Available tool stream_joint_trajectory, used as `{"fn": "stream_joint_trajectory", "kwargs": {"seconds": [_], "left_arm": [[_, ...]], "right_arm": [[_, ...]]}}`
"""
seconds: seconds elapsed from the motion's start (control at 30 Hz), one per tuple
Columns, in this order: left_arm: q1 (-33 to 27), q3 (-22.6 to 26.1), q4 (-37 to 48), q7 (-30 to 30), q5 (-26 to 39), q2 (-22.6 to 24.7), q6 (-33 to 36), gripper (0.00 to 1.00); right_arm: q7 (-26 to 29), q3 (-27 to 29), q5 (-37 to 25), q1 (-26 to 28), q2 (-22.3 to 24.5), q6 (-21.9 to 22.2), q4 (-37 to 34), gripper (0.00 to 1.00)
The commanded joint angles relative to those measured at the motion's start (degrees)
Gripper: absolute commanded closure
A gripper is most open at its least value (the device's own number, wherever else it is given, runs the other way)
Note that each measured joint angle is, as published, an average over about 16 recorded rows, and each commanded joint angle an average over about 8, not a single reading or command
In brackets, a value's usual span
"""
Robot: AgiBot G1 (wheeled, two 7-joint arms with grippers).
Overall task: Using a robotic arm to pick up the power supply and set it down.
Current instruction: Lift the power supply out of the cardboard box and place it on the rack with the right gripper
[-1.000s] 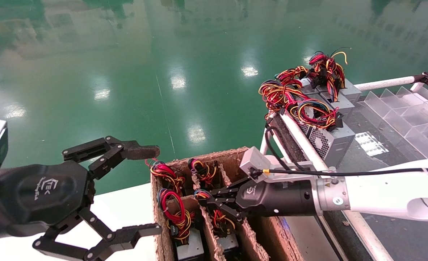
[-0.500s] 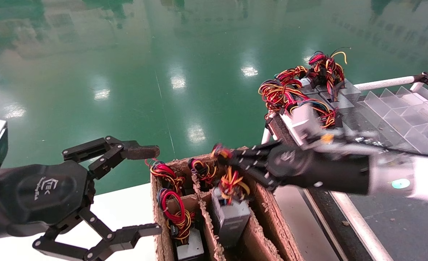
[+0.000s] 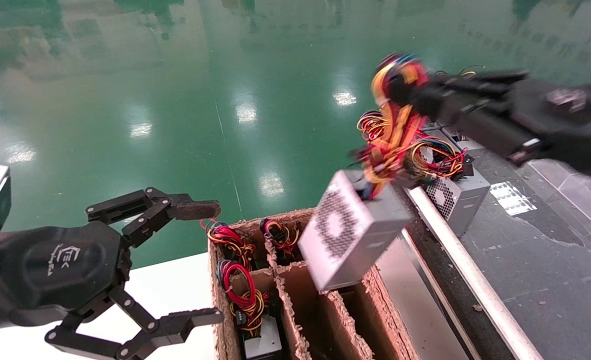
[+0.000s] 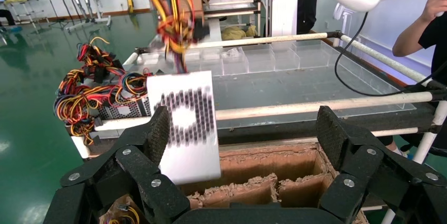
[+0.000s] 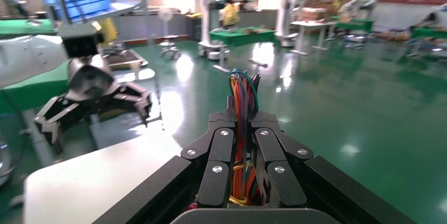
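The robotic arm (image 3: pixel 409 89) pinches the wire bundle (image 5: pixel 243 109), confirmed in the right wrist and head views; the power supply (image 3: pixel 348 232) hangs below it, above the cardboard crate (image 3: pixel 295 280). The left gripper (image 3: pixel 200 262) sits spread, parked.

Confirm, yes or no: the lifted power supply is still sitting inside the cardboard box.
No: the power supply hangs by its wires from the right gripper, above the cardboard box.
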Motion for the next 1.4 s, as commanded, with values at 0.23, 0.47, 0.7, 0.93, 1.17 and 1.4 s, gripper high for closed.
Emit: {"fn": "stream_joint_trajectory", "kwargs": {"seconds": [0.23, 0.47, 0.7, 0.93, 1.17, 1.4], "left_arm": [[0.0, 0.01, 0.0, 0.0, 0.0, 0.0, 0.0, 0.0], [0.0, 0.01, 0.0, 0.01, -0.01, 0.0, 0.0, 0.0], [0.0, 0.02, 0.0, 0.01, -0.01, -0.01, -0.01, 0.0], [-0.01, 0.02, 0.0, 0.01, -0.01, -0.01, -0.01, 0.0], [-0.01, 0.02, 0.0, 0.01, -0.02, -0.01, -0.01, 0.0], [-0.01, 0.03, 0.0, 0.01, -0.02, -0.01, -0.01, 0.0]], "right_arm": [[-0.46, 1.78, 0.38, 2.11, 5.62, -1.59, -6.19, 1.0], [-1.73, 1.03, -2.97, 5.19, 10.79, -2.74, -14.96, 1.0], [-3.71, -1.29, -8.22, 10.38, 13.52, -2.87, -24.18, 1.0], [-7.62, -4.03, -14.2, 14.81, 13.94, 0.41, -32.35, 1.0], [-12.46, -6.76, -19.91, 17.81, 9.77, 9.19, -38.83, 1.0], [-16.45, -8.48, -23.25, 19.84, 3.71, 18.81, -42.83, 1.0]]}}
